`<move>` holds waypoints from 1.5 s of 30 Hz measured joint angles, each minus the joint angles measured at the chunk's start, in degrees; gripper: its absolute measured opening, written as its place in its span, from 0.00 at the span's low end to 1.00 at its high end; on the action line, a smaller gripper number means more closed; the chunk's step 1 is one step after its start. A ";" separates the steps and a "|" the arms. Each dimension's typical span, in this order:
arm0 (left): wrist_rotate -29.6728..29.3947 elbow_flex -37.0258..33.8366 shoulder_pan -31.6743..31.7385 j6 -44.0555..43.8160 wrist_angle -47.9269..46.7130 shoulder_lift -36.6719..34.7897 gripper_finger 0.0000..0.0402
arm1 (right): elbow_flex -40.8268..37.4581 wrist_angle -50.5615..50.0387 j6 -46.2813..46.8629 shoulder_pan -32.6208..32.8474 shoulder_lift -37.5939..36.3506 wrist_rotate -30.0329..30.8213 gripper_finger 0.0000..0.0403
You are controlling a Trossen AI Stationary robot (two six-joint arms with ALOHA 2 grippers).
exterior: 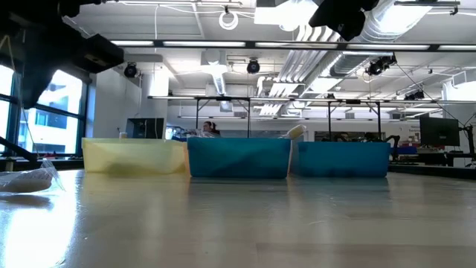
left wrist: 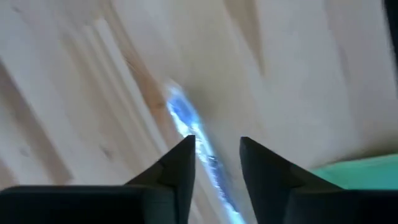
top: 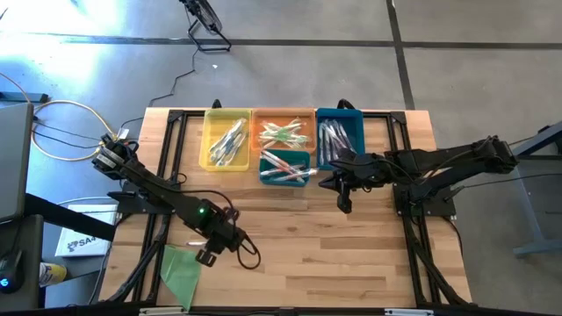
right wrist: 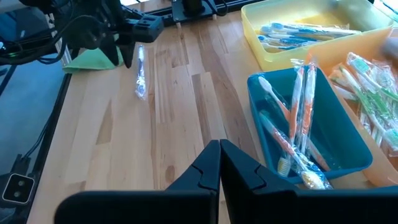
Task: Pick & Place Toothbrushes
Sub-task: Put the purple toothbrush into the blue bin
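- left gripper (left wrist: 214,155) low over the table's near left part, arm reaching in from the left edge, its 2 fingers parted.
- right gripper (right wrist: 219,155) mid-table, arm stretched from the right, fingers pressed together.

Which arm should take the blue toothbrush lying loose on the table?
Left. The left gripper is right over the blue toothbrush, fingers apart and straddling it beside the green sheet. The right gripper is shut, over bare wood near the teal bin, well away.
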 joint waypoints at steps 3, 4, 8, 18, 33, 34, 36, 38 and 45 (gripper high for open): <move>3.05 0.00 0.00 -3.47 -1.70 0.00 0.34 | 0.00 0.01 0.00 0.00 0.00 -0.02 0.00; 3.36 0.00 0.00 -4.93 -2.53 0.00 0.35 | 0.00 0.02 0.01 0.00 0.00 -0.02 0.00; 3.34 -0.09 0.00 -9.38 -5.06 0.46 0.36 | 0.00 0.02 0.02 0.00 0.00 -0.02 0.00; 6.79 -8.33 -0.02 -16.54 2.29 0.46 0.36 | 0.00 -0.28 0.02 0.00 0.00 -0.02 0.00; 8.71 -12.67 -0.08 -19.05 6.32 0.46 0.36 | 0.01 -0.31 0.02 0.00 0.00 -0.02 0.00; 8.88 -13.06 -0.31 -19.45 6.87 0.46 0.36 | 0.01 -0.31 0.02 0.00 0.00 -0.02 0.00; 8.69 -13.86 -1.00 -20.43 7.96 0.46 0.36 | 0.02 -0.31 0.02 0.00 0.00 -0.02 0.00; 8.73 -14.87 -2.17 -21.81 9.33 0.46 0.36 | 0.01 -0.31 0.02 0.01 0.00 -0.02 0.00; 5.26 -17.48 -6.35 -29.46 10.18 0.35 0.36 | 0.00 -0.31 0.02 0.02 0.00 0.35 0.00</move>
